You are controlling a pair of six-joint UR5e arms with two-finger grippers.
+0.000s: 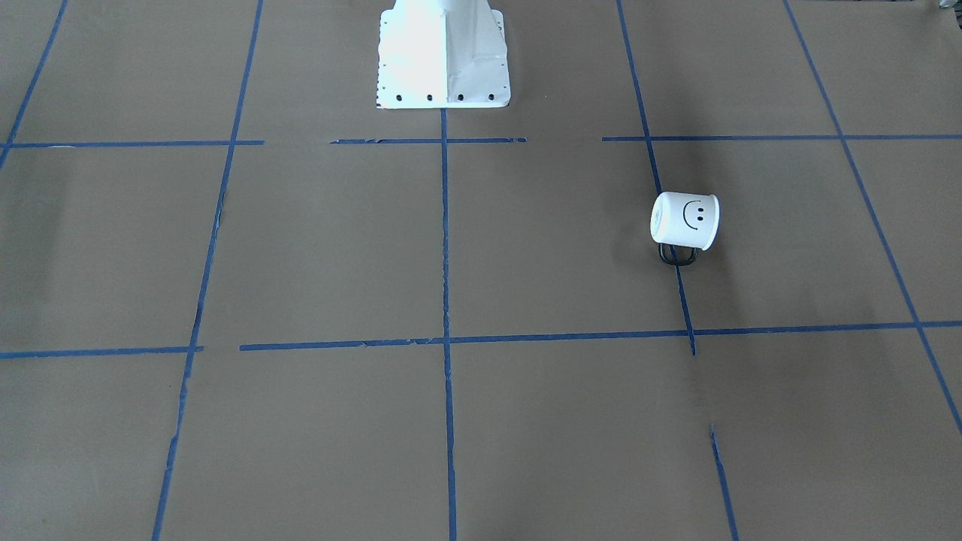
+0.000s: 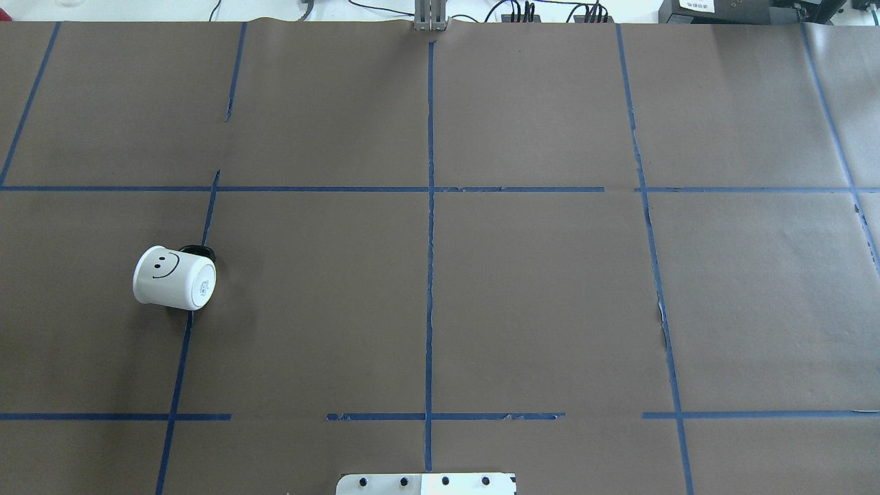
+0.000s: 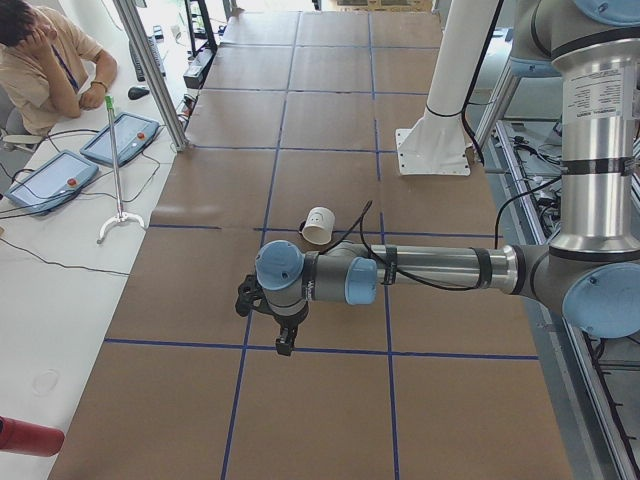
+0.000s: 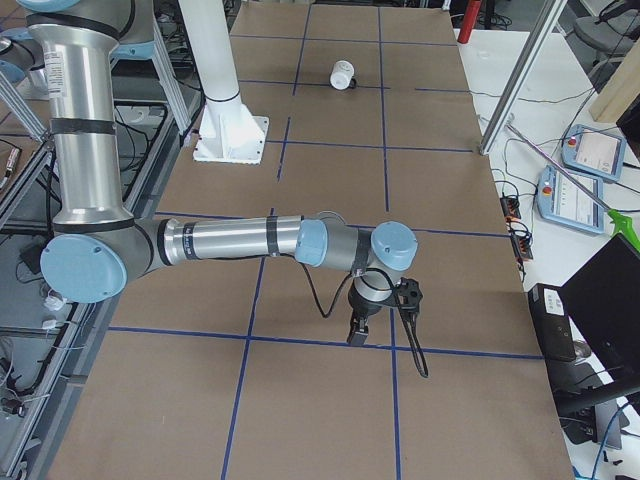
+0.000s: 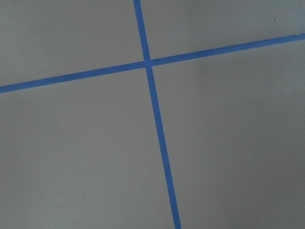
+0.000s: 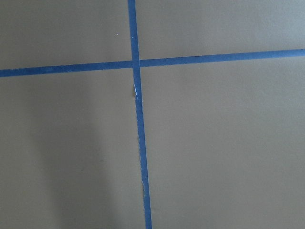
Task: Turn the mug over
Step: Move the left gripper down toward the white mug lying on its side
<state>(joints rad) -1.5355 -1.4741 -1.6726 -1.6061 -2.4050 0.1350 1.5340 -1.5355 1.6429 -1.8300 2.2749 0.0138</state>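
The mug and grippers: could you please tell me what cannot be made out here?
The left gripper and right gripper: open or shut is clear, both are open.
The mug: its handle is mostly hidden behind its body in the overhead view.
The mug's inside: no view shows it clearly.

Item inspected: one small white cylindrical mug [image 2: 174, 278]. It lies on its side on the brown-papered table [image 2: 536, 289], on my left half, well out from my base. The black smiley face [image 2: 165, 265] is on the upward side. The flat base, with faint print, points toward the table's centre; the open mouth points toward my left end. The dark loop handle [image 2: 198, 251] sticks out on the side away from me. The base end rests over a blue tape line [image 2: 180, 371].
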